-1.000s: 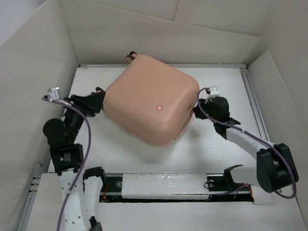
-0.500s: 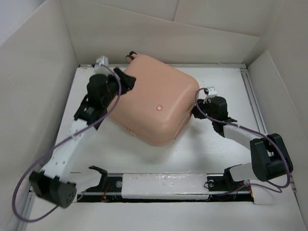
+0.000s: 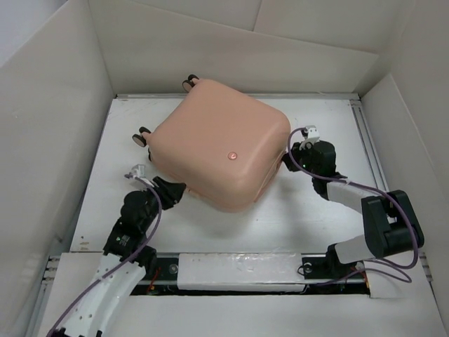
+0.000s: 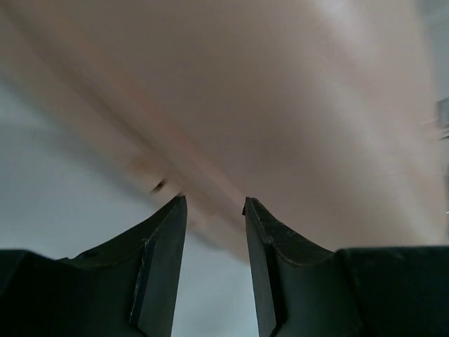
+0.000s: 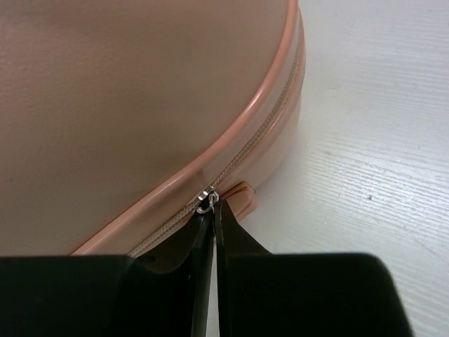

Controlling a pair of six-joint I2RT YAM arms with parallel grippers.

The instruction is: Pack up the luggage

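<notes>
The peach-pink hard-shell suitcase (image 3: 224,151) is lying flat and zipped shut on the white desk (image 3: 316,217). It is sitting askew, closer to the far edge than to the near one. Its black-and-pink caster wheels (image 3: 189,82) are pointing toward the far-left corner.

The left arm is reaching in from the near-left corner. The left fingers (image 3: 174,191) are hovering just beside the suitcase's near-left side. In the wrist view they are standing apart with a clear gap and nothing between them, and the shell ahead is showing only as a blur.

The right arm is bending in from the right edge. The right fingers (image 5: 235,239) are squeezing down to a thin slit against the suitcase's right-hand corner. Their tips are pinching the small silver zipper pull (image 5: 205,200) where the zipper (image 5: 245,151) is curving round the shell.
</notes>
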